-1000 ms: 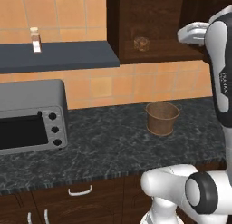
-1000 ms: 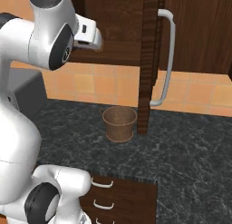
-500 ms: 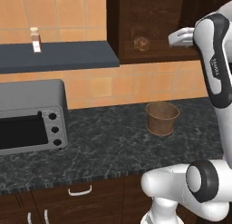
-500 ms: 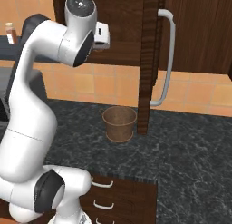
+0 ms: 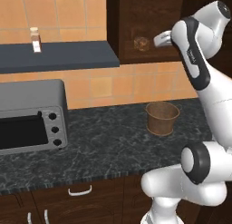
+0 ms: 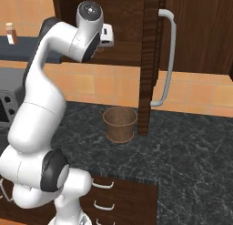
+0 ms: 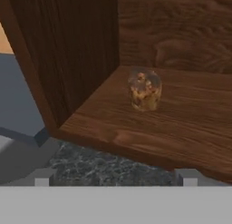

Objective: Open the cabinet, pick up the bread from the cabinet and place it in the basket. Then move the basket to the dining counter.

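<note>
The dark brown cabinet (image 5: 131, 19) stands open, its door (image 6: 152, 60) with the silver bar handle (image 6: 167, 60) swung out toward me. The bread (image 7: 145, 90), a small round mottled roll, sits on the cabinet's wooden shelf (image 7: 190, 128); it also shows in the left base view (image 5: 142, 43). My gripper (image 7: 115, 180) is open, its fingertips (image 7: 42, 177) wide apart, just in front of the shelf edge and short of the bread. The hand (image 5: 158, 39) hovers at the cabinet opening (image 6: 108, 36). The woven basket (image 5: 161, 118) stands on the black counter below (image 6: 120, 124).
A grey toaster oven (image 5: 29, 116) sits at the left on the black speckled counter (image 5: 104, 150). A dark wall shelf (image 5: 59, 55) carries a small bottle (image 5: 34, 39). Drawers with curved handles (image 6: 102, 185) are below the counter edge.
The arm has reached forward, bringing the hand from short of the cabinet to its opening in front of the bread. Basket and door have not moved.
</note>
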Robot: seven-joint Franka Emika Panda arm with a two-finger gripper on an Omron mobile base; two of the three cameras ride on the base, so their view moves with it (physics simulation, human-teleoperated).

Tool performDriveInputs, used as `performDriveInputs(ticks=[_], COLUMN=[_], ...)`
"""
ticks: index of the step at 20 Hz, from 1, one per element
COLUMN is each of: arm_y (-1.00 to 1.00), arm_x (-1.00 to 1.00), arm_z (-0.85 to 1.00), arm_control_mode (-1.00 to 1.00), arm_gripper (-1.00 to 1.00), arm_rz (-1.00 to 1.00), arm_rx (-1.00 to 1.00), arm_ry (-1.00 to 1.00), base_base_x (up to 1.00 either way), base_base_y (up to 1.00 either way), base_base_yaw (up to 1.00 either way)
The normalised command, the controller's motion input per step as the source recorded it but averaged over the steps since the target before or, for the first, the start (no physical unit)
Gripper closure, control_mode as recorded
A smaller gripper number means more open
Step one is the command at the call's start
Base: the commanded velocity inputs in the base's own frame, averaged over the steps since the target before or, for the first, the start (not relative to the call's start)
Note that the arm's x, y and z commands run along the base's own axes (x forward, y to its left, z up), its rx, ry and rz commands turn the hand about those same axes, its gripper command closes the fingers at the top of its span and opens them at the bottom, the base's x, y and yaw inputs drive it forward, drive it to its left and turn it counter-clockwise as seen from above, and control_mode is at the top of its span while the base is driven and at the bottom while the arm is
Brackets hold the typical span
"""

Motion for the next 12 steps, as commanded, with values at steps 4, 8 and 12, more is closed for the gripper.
performDriveInputs(ticks=[4, 8, 12], arm_y=[0.00, 0.04, 0.06], arm_x=[0.65, 0.53, 0.53], arm_z=[-0.02, -0.07, -0.01], arm_control_mode=[-1.00, -1.00, -1.00], arm_gripper=[-1.00, -1.00, -1.00], arm_rz=[0.09, 0.06, 0.01], arm_rx=[0.00, 0.00, -0.01], arm_ry=[0.00, 0.00, 0.01], base_base_x=[0.00, 0.00, 0.00], base_base_y=[0.00, 0.00, 0.00], base_base_yaw=[0.00, 0.00, 0.00])
